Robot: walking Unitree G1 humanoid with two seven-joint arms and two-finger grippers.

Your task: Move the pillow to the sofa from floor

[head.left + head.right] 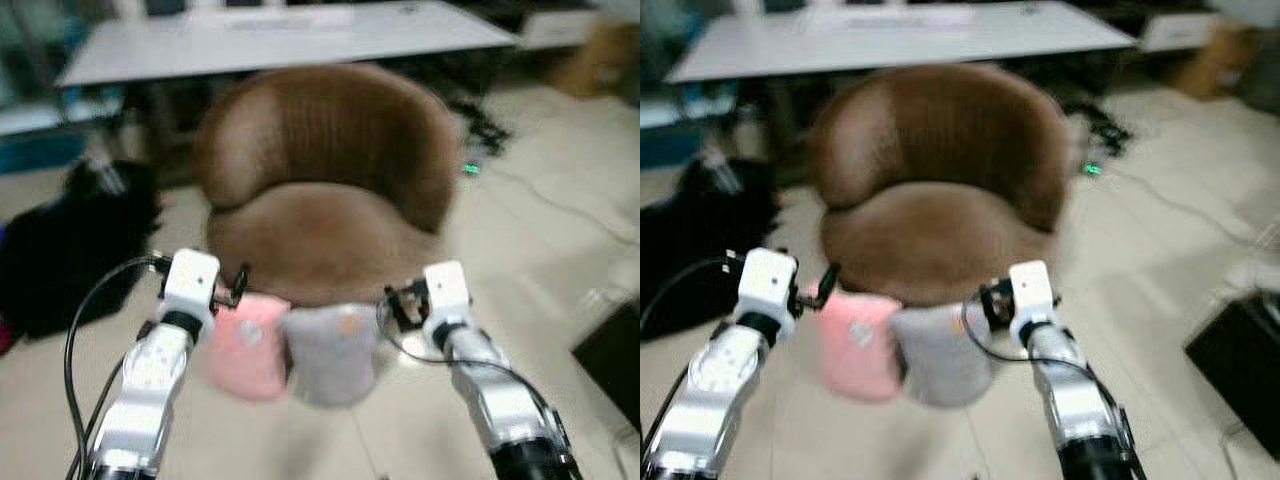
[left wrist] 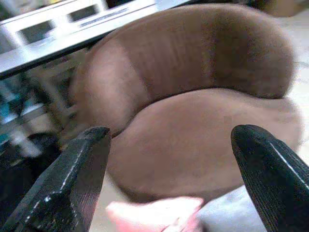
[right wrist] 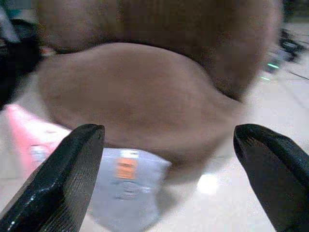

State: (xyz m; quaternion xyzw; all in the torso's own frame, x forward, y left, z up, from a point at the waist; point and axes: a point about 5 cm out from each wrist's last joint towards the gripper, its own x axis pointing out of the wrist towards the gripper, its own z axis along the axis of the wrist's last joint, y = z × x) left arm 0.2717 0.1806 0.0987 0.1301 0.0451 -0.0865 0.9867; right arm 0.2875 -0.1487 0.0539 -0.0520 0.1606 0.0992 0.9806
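**Both grippers spread wide above two pillows at the foot of the armchair**

The left gripper (image 2: 169, 179) hangs with its two black fingers (image 2: 72, 183) spread far apart, nothing between them but air. In its wrist view the pink pillow (image 2: 154, 215) sits low between the fingers, with the brown seat beyond. The right gripper (image 3: 166, 179) is likewise spread wide, holding nothing; between its fingers (image 3: 58, 179) lies the grey pillow (image 3: 125, 193), which carries a small orange patch.

From the head camera, both silver arms reach forward. The left gripper (image 1: 238, 285) is at about 8 o'clock from the middle of the picture, just beside the top edge of the pink pillow (image 1: 248, 345); whether it touches is lost in the blur. The right gripper (image 1: 398, 305) is at about 5 o'clock, just beside the upper right corner of the grey pillow (image 1: 330, 355). The two pillows stand side by side, touching, on the pale floor (image 1: 560, 270) against the front of the round brown armchair (image 1: 325, 180).

Outward from there: a black bag (image 1: 75, 250) lies on the floor at 9 o'clock, a long white table (image 1: 290, 40) runs across at 12 o'clock behind the chair, cables (image 1: 480, 130) trail at 2 o'clock, and a dark box (image 1: 612, 365) sits at 4 o'clock
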